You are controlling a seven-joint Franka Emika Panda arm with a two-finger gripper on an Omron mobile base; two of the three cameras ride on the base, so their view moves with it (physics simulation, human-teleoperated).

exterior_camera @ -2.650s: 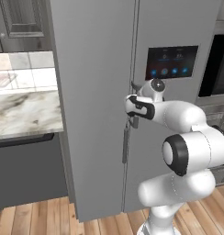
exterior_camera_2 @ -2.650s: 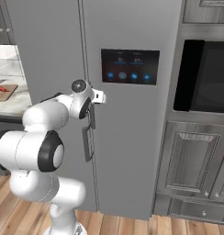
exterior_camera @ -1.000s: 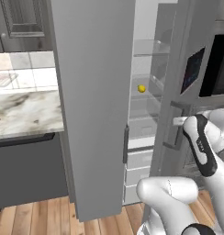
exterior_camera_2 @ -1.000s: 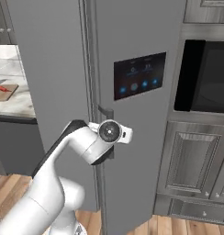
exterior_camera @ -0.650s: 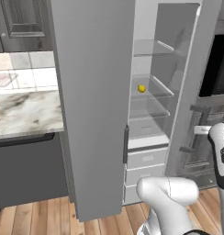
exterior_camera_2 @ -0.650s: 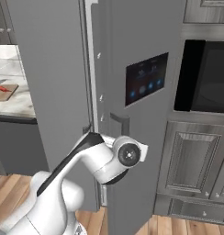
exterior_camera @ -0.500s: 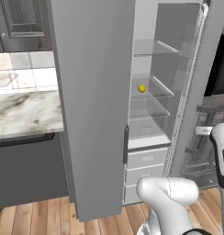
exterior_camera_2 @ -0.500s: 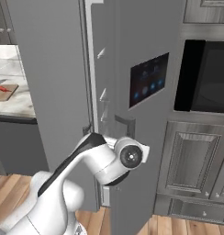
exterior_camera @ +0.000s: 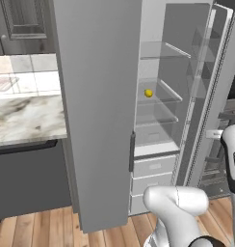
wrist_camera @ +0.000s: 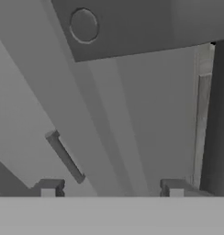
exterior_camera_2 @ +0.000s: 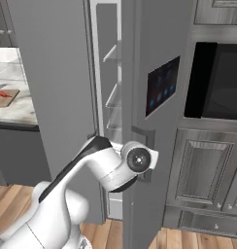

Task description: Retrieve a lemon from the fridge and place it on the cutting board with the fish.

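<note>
The grey fridge [exterior_camera: 100, 96] has its left door closed and its right door [exterior_camera_2: 149, 97] swung wide. On a middle glass shelf inside lies the small yellow lemon [exterior_camera: 148, 93]. My gripper [wrist_camera: 111, 188] is open, its fingertips [wrist_camera: 48, 186] spread wide against the grey face of the open door, with a short bar of the handle [wrist_camera: 65, 157] just ahead. My wrist [exterior_camera_2: 138, 159] sits at that door's edge. Far left on the counter lies the wooden cutting board [exterior_camera_2: 8, 98] with the red fish [exterior_camera_2: 0, 94] on it.
A dark wall oven [exterior_camera_2: 217, 82] and panelled cabinets [exterior_camera_2: 208, 180] stand right of the fridge. A marble counter [exterior_camera: 28, 118] runs to the left. Pale drawers [exterior_camera: 153, 166] fill the fridge's lower part. The open door stands between my arm and the shelves.
The right fridge door has swung from closed to wide open, and my arm moved right and down with it. The lemon and shelves came into sight.
</note>
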